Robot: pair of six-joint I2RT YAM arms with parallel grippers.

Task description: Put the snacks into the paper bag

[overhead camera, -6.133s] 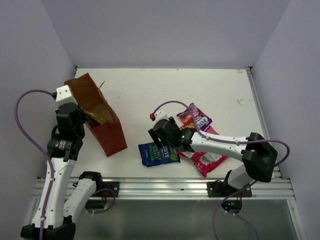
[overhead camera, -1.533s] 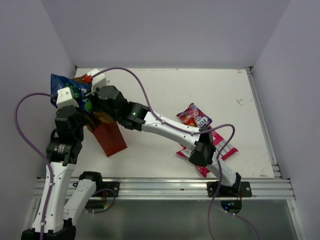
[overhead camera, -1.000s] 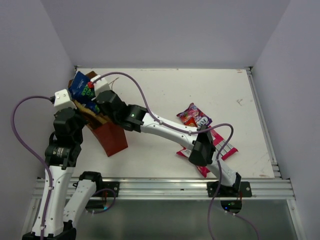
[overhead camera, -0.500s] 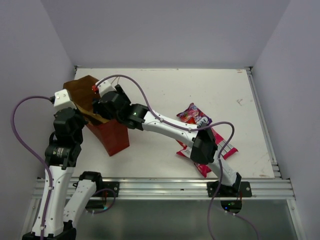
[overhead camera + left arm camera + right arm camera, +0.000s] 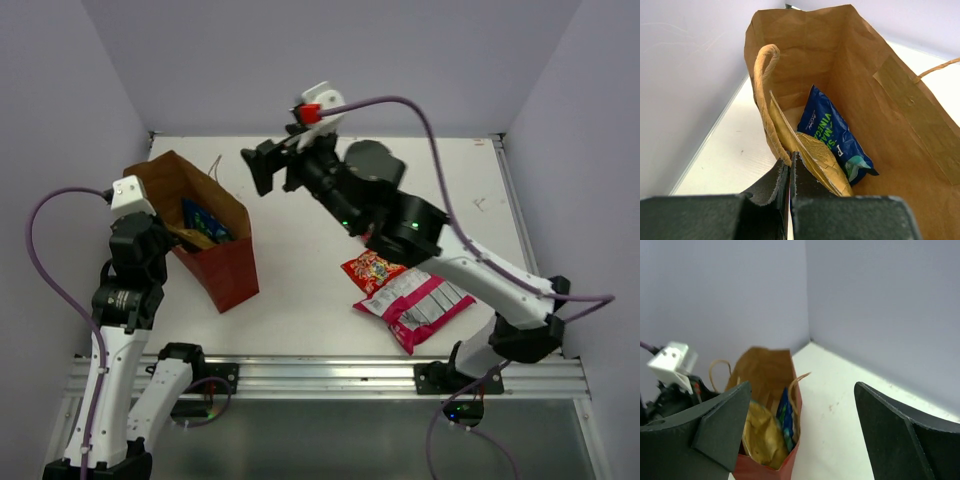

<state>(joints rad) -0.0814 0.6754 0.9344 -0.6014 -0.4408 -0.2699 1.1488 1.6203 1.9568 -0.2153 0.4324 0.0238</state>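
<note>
Looking down from the top camera, I see the white table [image 5: 440, 180] filling the cell, with both arm bases at its near edge. The paper bag [image 5: 225, 275] stands at the left side of it, red-brown outside and kraft brown inside [image 5: 900, 100], its mouth open upward and tilted a little toward the left arm. One string handle sticks out past the far rim.

Inside the bag the tan chips bag [image 5: 815, 155] lies crumpled against the near wall; from the right wrist it shows as a gold lump low in the opening [image 5: 760, 437]. The dark blue packet [image 5: 832, 135] lies slanted beside it, touching it, with one corner down near the bag's floor.

Out on the table, right of the bag and well apart from it, the pink-and-silver packet [image 5: 420, 305] lies flat near the front edge. The red colourful packet [image 5: 372, 270] lies against its far-left end, overlapping it.

My left claw [image 5: 790, 170] is pinched tight on the paper bag's near rim, right where the other string handle runs down to the jaws.

My right claw [image 5: 268, 170] hangs high above the table, beyond and to the right of the bag's mouth, its fingers [image 5: 720, 425] spread wide with nothing between them.
</note>
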